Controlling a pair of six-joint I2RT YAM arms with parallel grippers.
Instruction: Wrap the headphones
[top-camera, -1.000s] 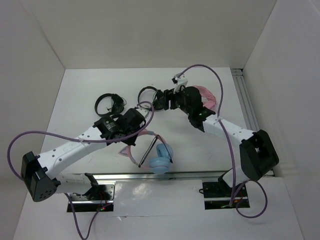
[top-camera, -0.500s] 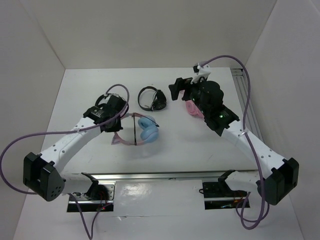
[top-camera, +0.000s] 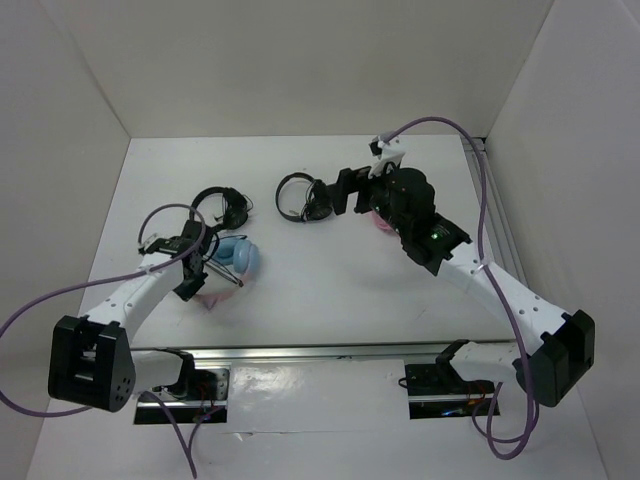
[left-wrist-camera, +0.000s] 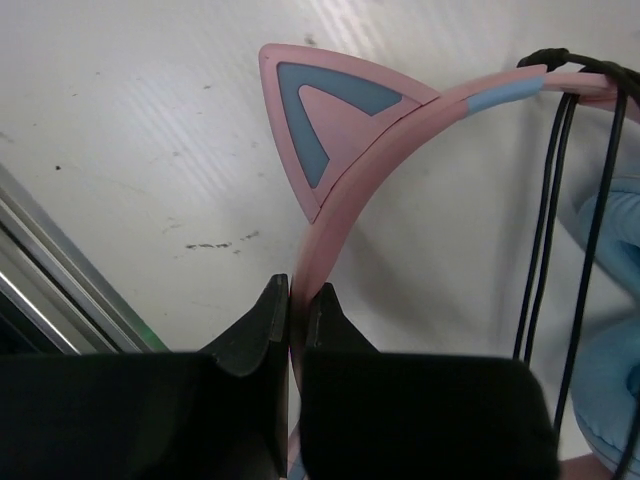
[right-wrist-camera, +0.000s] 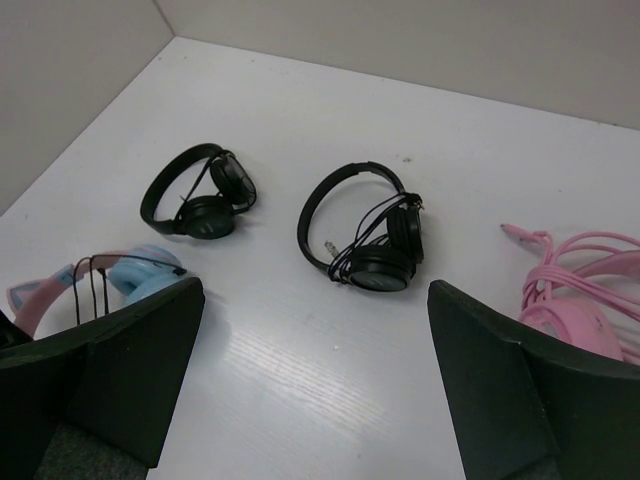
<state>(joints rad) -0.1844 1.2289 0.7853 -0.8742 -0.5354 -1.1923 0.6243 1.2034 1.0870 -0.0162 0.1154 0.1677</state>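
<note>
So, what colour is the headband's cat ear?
The cat ear is pink with a blue inset; best in left wrist view.

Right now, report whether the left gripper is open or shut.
Shut: the left gripper pinches the thin pink cat-ear headband between black fingers.

1. The headphones (left-wrist-camera: 340, 215) had a smooth, matt plastic band; their cable (left-wrist-camera: 545, 250) looked thin and rubbery.
2. The left gripper (left-wrist-camera: 298, 292) was matt black plastic.
3. The table (left-wrist-camera: 150, 120) was white, faintly ribbed, with a slight sheen; the rail (left-wrist-camera: 45, 255) beside it was brushed metal.
</note>
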